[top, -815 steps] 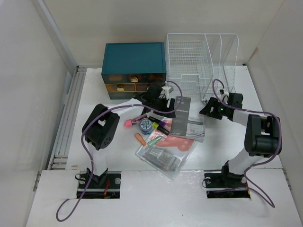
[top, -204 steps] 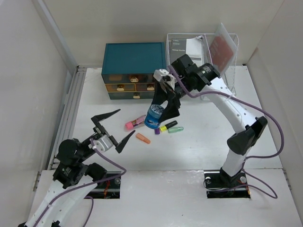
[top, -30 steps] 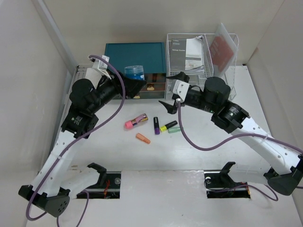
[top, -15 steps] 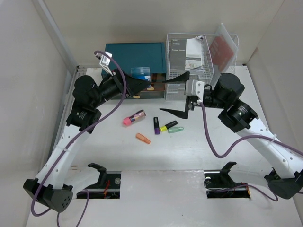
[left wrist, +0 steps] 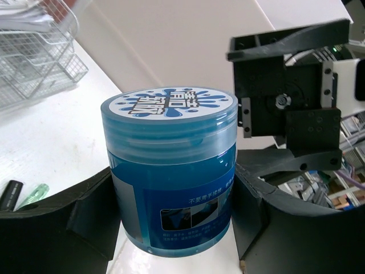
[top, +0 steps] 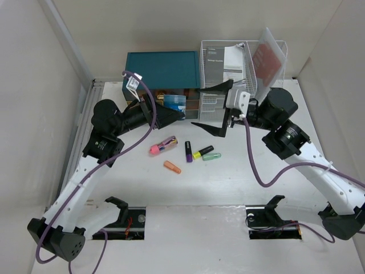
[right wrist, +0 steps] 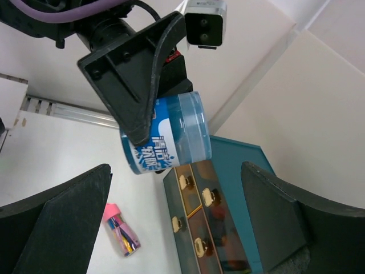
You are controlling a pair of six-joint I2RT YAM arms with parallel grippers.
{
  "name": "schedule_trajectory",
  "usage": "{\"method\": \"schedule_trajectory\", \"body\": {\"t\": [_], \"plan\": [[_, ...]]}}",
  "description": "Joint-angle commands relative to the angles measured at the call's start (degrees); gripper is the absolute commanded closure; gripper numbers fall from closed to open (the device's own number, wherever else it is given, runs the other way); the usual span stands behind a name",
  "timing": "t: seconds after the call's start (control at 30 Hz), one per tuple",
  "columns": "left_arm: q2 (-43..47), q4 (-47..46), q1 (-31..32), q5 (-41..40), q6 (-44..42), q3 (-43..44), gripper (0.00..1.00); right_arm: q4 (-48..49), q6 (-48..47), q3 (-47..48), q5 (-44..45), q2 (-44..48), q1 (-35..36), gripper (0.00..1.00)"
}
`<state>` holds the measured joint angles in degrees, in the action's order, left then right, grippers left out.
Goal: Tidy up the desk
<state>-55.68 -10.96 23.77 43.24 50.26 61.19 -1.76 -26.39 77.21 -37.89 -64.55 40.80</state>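
Blue jar gripped by its sides in the left pincer, likely bound for the drawers; right pincer gapes, empty; pens lie on the bench.

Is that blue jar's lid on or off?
On. The lid, with its splash label, sits flush atop the blue jar, which the left gripper clamps.

Plain off-white walls close in on three sides — the back one rises beyond both the left fingers and right fingers. Left of the left fingers, a metal rail strip edges the white desk. Light is soft, even.
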Motion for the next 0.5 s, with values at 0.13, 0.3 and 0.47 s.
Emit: {"method": "schedule_trajectory", "body": {"t": [0.13,0.3,0.47], "plan": [[0.7,-7.8,1.5,2.5,0.4,0.5,1.0,4.0,1.7,1.9,-2.5,-1.9,-0.3,0.0],[0.1,-9.0,1.5,3.0,1.0,0.5,1.0,4.0,1.7,3.1,-4.0,-2.9,-0.3,0.0],[-0.4,-9.5,1.5,3.0,1.0,0.5,1.0,4.0,1.7,3.6,-4.6,-4.1,-0.3,0.0]]}}
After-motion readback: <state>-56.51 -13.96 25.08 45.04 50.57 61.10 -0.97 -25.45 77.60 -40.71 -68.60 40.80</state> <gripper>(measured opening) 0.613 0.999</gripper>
